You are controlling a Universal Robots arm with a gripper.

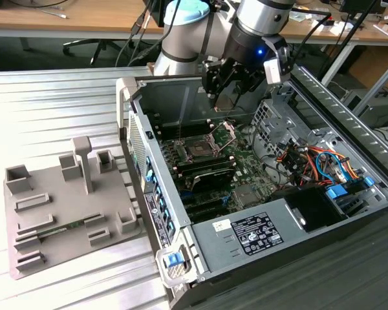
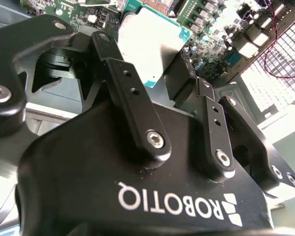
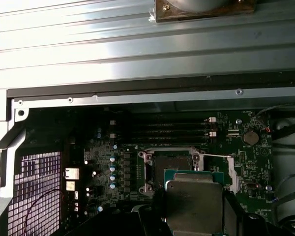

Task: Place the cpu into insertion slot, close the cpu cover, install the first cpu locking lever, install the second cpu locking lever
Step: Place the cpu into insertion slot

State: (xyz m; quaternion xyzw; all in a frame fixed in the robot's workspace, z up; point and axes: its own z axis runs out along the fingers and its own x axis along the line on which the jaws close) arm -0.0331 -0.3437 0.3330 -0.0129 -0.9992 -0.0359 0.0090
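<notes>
My fingers [image 2: 125, 83] clamp the cpu [image 3: 194, 201] by opposite edges, above the insertion slot [image 3: 169, 164], metal lid facing away from it.

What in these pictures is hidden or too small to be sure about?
First wrist view: the cpu covers part of the insertion slot.
Second wrist view: the body of the gripper hides the cpu's lower edge.
Exterior view: the cpu cover is too small to show its hinge.
</notes>
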